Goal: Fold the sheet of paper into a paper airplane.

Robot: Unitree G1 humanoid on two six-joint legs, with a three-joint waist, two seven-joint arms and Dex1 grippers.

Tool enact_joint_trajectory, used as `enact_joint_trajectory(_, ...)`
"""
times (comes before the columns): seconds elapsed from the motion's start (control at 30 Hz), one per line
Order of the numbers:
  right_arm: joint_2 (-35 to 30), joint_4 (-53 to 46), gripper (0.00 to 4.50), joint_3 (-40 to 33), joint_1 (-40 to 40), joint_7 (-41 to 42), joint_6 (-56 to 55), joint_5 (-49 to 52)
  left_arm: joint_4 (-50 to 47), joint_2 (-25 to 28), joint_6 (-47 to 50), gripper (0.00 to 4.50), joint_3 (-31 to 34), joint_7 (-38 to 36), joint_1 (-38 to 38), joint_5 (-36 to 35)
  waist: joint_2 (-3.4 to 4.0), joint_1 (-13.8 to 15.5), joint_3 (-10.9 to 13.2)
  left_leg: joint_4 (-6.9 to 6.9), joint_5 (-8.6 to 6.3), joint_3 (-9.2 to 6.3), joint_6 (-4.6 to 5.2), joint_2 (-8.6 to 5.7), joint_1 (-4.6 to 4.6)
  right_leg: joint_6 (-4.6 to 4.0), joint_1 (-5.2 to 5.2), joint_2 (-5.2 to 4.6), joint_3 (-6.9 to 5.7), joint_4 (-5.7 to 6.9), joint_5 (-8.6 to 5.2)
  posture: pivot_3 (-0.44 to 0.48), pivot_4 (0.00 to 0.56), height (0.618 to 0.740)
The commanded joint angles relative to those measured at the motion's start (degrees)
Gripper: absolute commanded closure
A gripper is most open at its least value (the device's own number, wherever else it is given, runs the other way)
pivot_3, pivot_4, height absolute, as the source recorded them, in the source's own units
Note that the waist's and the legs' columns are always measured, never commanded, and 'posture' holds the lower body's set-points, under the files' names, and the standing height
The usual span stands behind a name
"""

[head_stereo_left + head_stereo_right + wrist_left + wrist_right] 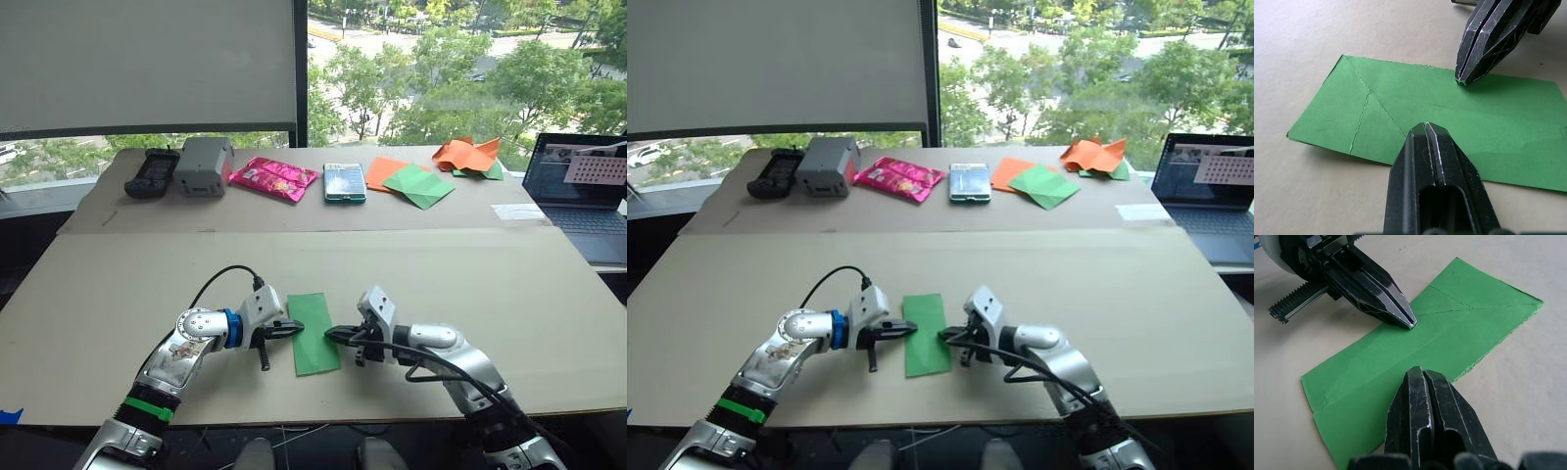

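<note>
From the head view I see the sheet of paper (315,333) lying folded into a narrow strip on the worktop (490,284), near its front edge, between my two arms. The left gripper (292,329) comes in from one long side and the right gripper (335,336) from the other, I judge to pin the strip flat so its crease sets before the next fold.

In the left wrist view, the left gripper (1426,128) has its fingers pressed together, tip resting on the paper's near edge, holding nothing. The right gripper (1463,81) touches the far edge, likewise closed.

In the right wrist view, the right gripper (1421,373) is together over the paper (1449,328); it seems to press down, though actual contact is hard to confirm here.
</note>
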Motion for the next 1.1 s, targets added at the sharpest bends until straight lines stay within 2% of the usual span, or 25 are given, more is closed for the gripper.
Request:
enact_joint_trajectory(0.03, -1.59, -1.13, 4.46, 2.53, 2.72, 1.61, 3.05, 0.46, 1.09, 0.35, 0.38, 4.5, -0.71, -0.02, -0.15, 1.43, -0.01, 0.03, 0.0, 0.0, 0.0, 0.0, 0.0, 0.0, 0.0, 0.0, -0.01, 0.0, 0.0, 0.0, 0.0, 0.0, 0.15, 0.718)
enact_joint_trajectory(0.5, -6.33, -7.56, 4.46, 3.5, 7.68, 3.29, 5.12, 2.66, 1.14, 0.11, 0.43, 4.5, -0.79, -0.06, -0.34, 1.45, -0.11, 0.03, 0.05, 0.0, -0.01, 0.0, -0.01, 0.0, -0.02, -0.01, -0.06, -0.03, 0.0, -0.05, -0.01, 0.0, 0.15, 0.718)
enact_joint_trajectory(0.83, -7.48, -9.09, 4.46, 3.95, 8.12, 2.8, 5.99, 3.89, 1.54, 0.08, 0.34, 4.5, -0.87, -0.4, -0.84, 1.46, -0.3, 0.02, 0.16, 0.0, -0.01, 0.02, -0.02, 0.0, -0.02, -0.02, -0.1, -0.07, 0.0, -0.1, -0.02, 0.0, 0.15, 0.718)
enact_joint_trajectory(0.97, -6.79, -9.34, 4.46, 2.49, 7.31, 1.61, 5.84, 4.49, 1.7, -0.14, 0.3, 4.5, -0.73, -0.38, -1.13, 1.31, -0.36, 0.02, 0.2, -0.01, -0.01, 0.02, -0.02, 0.0, -0.02, -0.02, -0.11, -0.07, 0.0, -0.1, -0.02, 0.0, 0.15, 0.718)
enact_joint_trajectory(1.1, -5.8, -12.11, 4.46, -2.39, 6.18, 0.32, 6.49, 8.28, 0.76, -0.16, 0.59, 4.5, 0.06, -0.65, -1.09, 0.25, -0.38, 0.04, 0.27, -0.01, -0.01, 0.03, -0.02, 0.0, -0.07, -0.02, -0.18, -0.07, 0.0, -0.1, -0.02, 0.0, 0.15, 0.718)
